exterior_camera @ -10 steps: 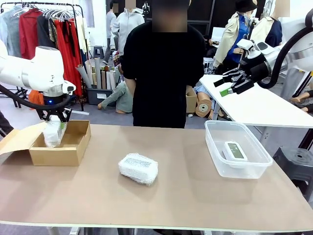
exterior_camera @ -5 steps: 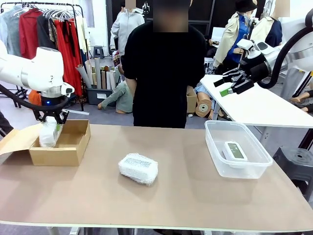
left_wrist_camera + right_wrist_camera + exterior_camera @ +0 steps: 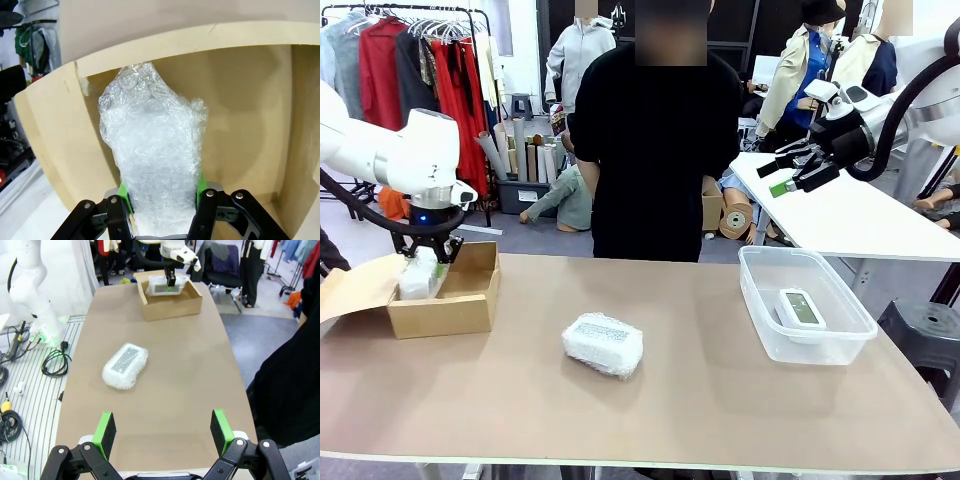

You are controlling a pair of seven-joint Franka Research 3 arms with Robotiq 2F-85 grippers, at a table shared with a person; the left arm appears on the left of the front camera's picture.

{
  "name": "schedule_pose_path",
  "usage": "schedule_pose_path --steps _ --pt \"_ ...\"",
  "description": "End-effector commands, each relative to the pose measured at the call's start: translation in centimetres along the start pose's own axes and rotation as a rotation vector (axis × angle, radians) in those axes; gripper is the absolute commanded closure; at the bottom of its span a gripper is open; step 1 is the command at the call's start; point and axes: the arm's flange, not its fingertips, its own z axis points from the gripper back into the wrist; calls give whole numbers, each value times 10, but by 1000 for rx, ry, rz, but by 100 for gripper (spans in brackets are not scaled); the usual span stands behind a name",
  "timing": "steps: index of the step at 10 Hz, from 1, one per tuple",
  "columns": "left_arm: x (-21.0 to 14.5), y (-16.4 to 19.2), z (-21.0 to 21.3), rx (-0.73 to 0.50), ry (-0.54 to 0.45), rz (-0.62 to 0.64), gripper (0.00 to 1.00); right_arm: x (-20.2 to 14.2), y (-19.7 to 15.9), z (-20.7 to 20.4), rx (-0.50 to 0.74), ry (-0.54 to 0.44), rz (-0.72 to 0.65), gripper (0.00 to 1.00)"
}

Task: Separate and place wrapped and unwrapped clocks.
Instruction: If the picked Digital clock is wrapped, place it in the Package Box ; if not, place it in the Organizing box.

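Brown table [image 3: 720, 400], front view. At its 9 o'clock edge stands an open cardboard box [image 3: 450, 305]. The left claw [image 3: 423, 255] hangs over the box, pinching the held wrapped clock [image 3: 417, 278], whose lower end sits inside it. The loose wrapped clock [image 3: 603, 344] lies near the table's centre, well apart from both containers. At 3 o'clock a clear plastic bin [image 3: 752, 290] contains the bare digital clock [image 3: 800, 307], screen up. The right claw [image 3: 790, 172] is raised at 2 o'clock, fingers spread, carrying nothing. A person [image 3: 655, 150] in black stands at 12 o'clock.

Left wrist view. The left claw [image 3: 162, 187] presses its green pads [image 3: 124, 192] onto both sides of the held wrapped clock [image 3: 152, 145], which extends toward 12 o'clock inside the cardboard box [image 3: 240, 100].

Right wrist view. The right claw [image 3: 162, 432] stands spread wide at 6 o'clock. The loose wrapped clock [image 3: 125, 365] rests on the table [image 3: 185, 390] just left of the view's centre. At 12 o'clock, the left claw [image 3: 171, 280] holds the held wrapped clock [image 3: 161, 289] within the cardboard box [image 3: 172, 307].
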Motion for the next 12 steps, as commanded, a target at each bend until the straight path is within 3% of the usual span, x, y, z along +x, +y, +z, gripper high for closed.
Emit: schedule_pose_path --steps 1,8,12 --pt "9 -2 1 2 -22 -7 100 1 1 1 -2 0 8 0" --pt "9 -12 -11 -35 4 38 100 1 1 1 -2 0 8 0" --pt "7 -12 -9 -34 1 53 23 1 1 1 -2 0 8 0"
